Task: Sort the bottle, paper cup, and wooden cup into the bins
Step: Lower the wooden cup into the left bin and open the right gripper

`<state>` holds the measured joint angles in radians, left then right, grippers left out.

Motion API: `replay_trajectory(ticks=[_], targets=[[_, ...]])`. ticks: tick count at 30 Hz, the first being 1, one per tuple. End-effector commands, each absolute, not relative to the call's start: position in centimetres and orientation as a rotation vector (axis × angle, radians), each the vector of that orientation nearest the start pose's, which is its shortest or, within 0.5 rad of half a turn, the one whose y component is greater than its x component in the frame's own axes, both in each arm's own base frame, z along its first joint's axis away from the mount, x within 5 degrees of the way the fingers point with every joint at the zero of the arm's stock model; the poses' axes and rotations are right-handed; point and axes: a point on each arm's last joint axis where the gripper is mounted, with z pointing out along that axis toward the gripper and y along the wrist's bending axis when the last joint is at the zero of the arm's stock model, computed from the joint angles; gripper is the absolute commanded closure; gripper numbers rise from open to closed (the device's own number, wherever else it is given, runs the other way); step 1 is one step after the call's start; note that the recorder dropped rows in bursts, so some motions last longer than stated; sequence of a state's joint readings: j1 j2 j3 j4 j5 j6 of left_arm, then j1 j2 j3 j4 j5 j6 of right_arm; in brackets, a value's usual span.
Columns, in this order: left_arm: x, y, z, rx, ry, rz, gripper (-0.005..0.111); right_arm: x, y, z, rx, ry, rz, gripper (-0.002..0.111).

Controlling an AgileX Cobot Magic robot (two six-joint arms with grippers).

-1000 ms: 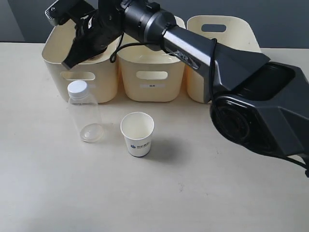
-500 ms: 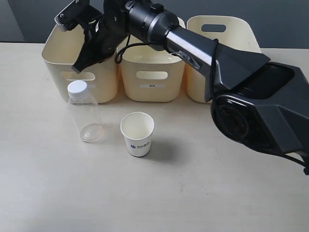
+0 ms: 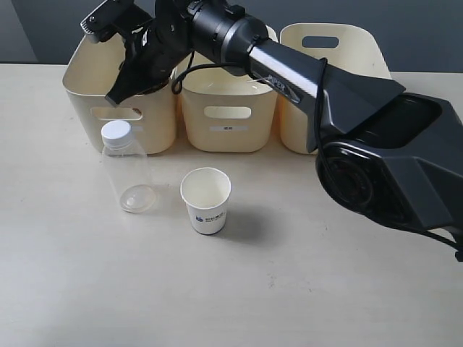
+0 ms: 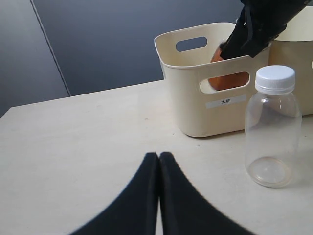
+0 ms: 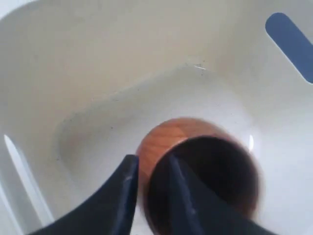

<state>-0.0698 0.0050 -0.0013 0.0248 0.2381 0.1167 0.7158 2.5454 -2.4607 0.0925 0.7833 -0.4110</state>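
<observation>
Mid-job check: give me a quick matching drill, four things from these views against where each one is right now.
Things:
1. wooden cup
2. bottle
3. paper cup
4. left hand

Places:
A. on the table, right of the bottle in the exterior view
B. low over bare table, away from the bins
C. inside the left bin
D. upright on the table, in front of the left bin

Pairs: 1-C, 2-D, 3-A, 4-B
</observation>
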Motion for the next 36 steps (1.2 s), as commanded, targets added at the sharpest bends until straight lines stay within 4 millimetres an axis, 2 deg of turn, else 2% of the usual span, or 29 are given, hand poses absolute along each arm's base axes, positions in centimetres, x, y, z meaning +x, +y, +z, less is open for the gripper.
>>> replay_trajectory(ticks=[1,16,21,27,30,36], targets=[[5.5,-0.4,19.1,0.176,1.714,0.051,0.107,43.0,37.7,21.4,-1.185,2.015,0.264,0.074],[5.5,-0.4,19.1,0.176,1.714,0.051,0.107,43.0,37.7,21.5,-1.173,2.017,0.270,0.075],[5.5,-0.4,19.1,0.176,1.714,0.051,0.107,42.7,37.9,22.5,-1.163,1.984,0.278,0.075],[5.5,-0.4,19.1,0.176,1.714,0.051,0.107,41.2,38.0,26.2,-1.189,1.927,0.248,0.075],[5.5,-0.4,19.1,0.176,1.714,0.051,0.107,39.7,37.9,28.7,-1.240,1.914,0.232,0.075],[5.5,-0.4,19.1,0.176,1.714,0.051,0.107,35.2,37.1,33.2,-1.395,1.953,0.111,0.078]])
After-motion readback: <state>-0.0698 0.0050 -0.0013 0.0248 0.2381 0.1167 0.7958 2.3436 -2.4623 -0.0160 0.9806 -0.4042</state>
